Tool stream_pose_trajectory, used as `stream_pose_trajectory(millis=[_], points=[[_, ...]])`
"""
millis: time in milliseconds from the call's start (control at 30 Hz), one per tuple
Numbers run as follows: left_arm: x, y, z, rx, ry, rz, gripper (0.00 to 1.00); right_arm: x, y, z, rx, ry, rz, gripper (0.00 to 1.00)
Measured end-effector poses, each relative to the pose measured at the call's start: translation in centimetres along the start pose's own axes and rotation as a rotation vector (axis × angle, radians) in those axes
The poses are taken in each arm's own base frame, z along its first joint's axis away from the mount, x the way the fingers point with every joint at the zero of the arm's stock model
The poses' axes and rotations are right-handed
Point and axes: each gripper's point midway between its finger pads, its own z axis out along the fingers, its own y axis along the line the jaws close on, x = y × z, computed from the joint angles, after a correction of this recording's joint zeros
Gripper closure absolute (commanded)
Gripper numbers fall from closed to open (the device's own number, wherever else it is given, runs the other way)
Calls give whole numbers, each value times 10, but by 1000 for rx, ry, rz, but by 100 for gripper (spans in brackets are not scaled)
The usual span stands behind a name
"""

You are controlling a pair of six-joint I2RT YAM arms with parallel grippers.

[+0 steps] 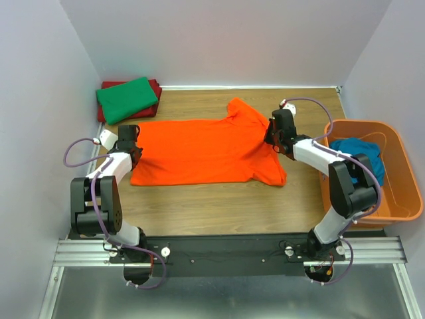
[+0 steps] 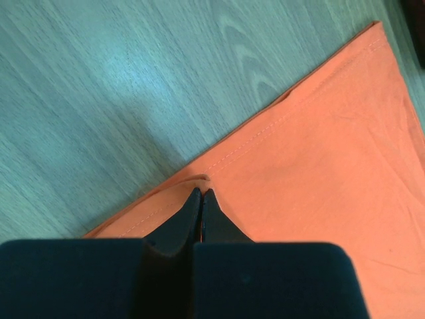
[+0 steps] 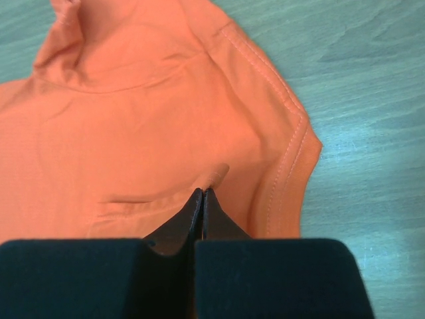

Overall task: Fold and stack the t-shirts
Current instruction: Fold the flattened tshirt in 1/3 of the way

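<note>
i see the bright orange cloth t-shirt (image 1: 206, 149) spread flat across the middle of the wooden table (image 1: 219, 206), its hem to the left and its collar and sleeves to the right. one sleeve points toward the back wall and the other lies toward the near edge.

my left gripper (image 2: 201, 194) sits about midway along the hem. its fingers are clenched together, with a small ridge of the stitched hem pinched between the tips. my right gripper (image 3: 202, 193) is down on the shoulder area near the far sleeve. its fingers are squeezed tight too, and a little tuck of orange fabric rises at the tips. both arms reach in from the shirt's opposite ends.

in the back left corner a folded green t-shirt (image 1: 127, 98) lies on top of a dark red t-shirt (image 1: 103, 114), well apart from the left gripper. at the right edge stands a rigid orange plastic basket (image 1: 405, 186) with a crumpled teal blue t-shirt (image 1: 362, 153) inside it, partly hidden behind my right arm.
</note>
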Motion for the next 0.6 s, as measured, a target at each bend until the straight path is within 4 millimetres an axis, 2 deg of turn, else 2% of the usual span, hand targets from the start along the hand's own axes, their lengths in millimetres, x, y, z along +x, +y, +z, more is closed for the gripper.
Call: stream_pose_trajectory(millis=[67, 133, 167, 200, 233, 267, 300, 333, 367, 467, 600], points=[[0, -1, 2, 1, -1, -1, 100, 6, -1, 6, 5, 16, -4, 91], [1, 0, 3, -2, 1, 0, 100, 13, -2, 12, 8, 36, -9, 80], [2, 1, 5, -5, 3, 1, 92, 17, -2, 16, 9, 48, -14, 73], [3, 1, 6, -6, 5, 3, 86, 18, -1, 19, 8, 53, -15, 56], [3, 1, 7, -5, 6, 2, 79, 19, 0, 21, 7, 56, -20, 46], [3, 1, 7, -4, 8, 1, 67, 19, 1, 24, 1, 61, -24, 38], [3, 1, 8, -2, 8, 2, 64, 20, 3, 25, -4, 65, -23, 23], [2, 0, 8, 0, 7, -1, 58, 20, 3, 25, -9, 67, -29, 18], [0, -1, 7, 4, 4, 2, 56, 20, 4, 25, -13, 68, -30, 15], [-5, -2, 3, 18, -7, -2, 53, 20, 4, 22, -10, 75, -23, 14], [-18, -3, -19, 67, -47, -25, 52, 14, 3, 3, -3, 89, 1, 14]])
